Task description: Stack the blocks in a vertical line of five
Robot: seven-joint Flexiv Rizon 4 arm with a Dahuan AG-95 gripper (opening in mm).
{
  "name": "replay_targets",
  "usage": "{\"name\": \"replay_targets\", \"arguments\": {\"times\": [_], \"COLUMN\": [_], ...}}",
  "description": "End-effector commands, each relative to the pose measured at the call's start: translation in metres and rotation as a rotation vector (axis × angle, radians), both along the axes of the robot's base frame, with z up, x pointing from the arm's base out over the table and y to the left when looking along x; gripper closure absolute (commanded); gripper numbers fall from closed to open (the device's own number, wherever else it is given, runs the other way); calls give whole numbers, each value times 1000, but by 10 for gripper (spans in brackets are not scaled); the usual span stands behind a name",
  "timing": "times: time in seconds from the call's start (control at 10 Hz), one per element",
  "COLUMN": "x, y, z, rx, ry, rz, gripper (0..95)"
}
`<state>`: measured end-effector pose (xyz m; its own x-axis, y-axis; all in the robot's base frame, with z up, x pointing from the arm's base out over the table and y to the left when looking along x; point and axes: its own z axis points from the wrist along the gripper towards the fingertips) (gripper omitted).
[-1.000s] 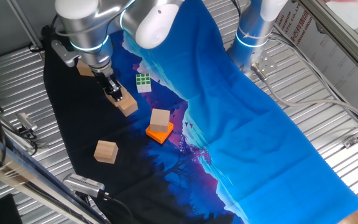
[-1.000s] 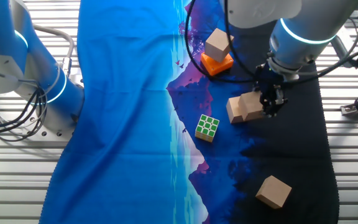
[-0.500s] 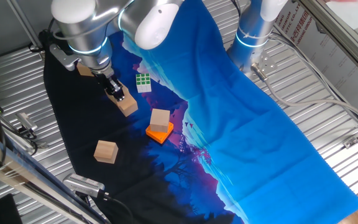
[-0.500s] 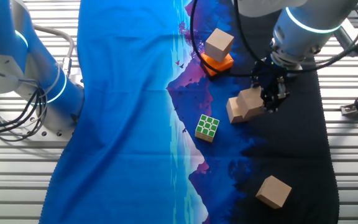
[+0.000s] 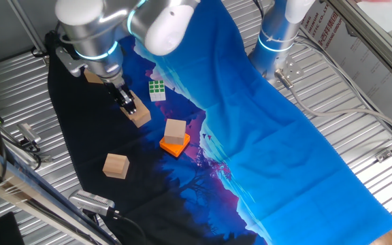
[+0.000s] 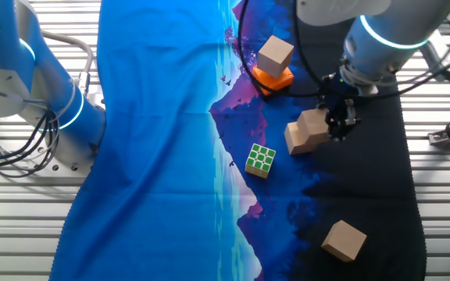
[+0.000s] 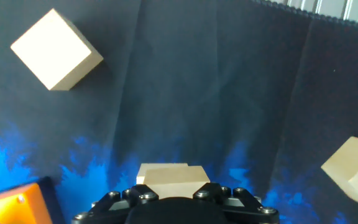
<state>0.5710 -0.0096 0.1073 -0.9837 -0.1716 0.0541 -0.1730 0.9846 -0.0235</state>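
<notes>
Gripper (image 6: 339,125): fingers clenched on a block (image 6: 312,125)
Held block: just above another block (image 6: 296,139), on the cloth (image 6: 162,156)

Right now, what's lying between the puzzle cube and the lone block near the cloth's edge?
Nothing: only bare dark cloth between the puzzle cube and that block, seen in the other fixed view.

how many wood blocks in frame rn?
4 clear: one at the gripper jaws, one on the orange button, one alone on the dark cloth, one half hidden behind the arm. The one at the jaws may be two together; can't tell.
</notes>
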Motion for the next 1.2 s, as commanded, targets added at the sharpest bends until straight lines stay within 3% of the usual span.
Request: {"name": "replay_targets", "arguments": {"times": [0.1,0.4,0.7,0.8,0.9,1.2], "x": [-2,-12,-13,-13,-13,-13], "y": [0,-5,-6,-6,-6,-5], "z": [-2,-7,-8,-8,-8,-7], "rx": [8,6,44,50,55,62], "ry": [3,-8,-15,-16,-18,-14], "rz": [2,12,2,16,29,35], "gripper": [950,950,950,570,0,0]}}
